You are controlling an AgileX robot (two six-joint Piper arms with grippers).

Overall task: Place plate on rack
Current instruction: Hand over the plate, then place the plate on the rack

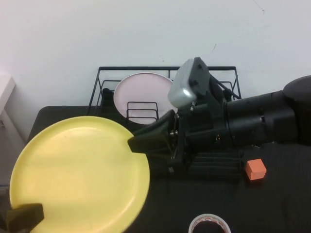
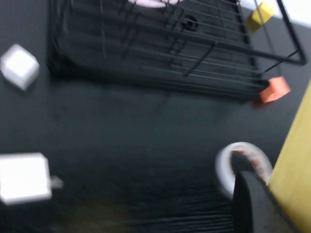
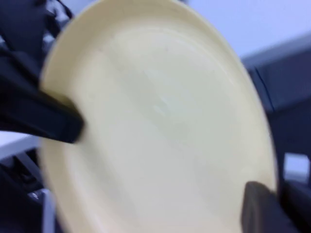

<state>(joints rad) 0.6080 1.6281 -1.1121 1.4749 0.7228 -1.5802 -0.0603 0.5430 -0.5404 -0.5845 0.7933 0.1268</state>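
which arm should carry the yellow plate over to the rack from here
Probably the left. The right gripper clamps the plate on its rim nearest the rack, its arm stretched across the rack's front. The left gripper grips the near rim, farthest from the rack.

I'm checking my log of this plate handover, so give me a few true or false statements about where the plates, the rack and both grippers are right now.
1. The yellow plate already stands in the rack. False: it is held up in front of the rack.
2. The right gripper grips the yellow plate's rim. True.
3. A pink-white plate stands in the rack. True.
4. The left gripper is parked away from the plate. False: it is at the plate's lower edge.
5. An orange block lies inside the rack. False: it lies on the table beside it.
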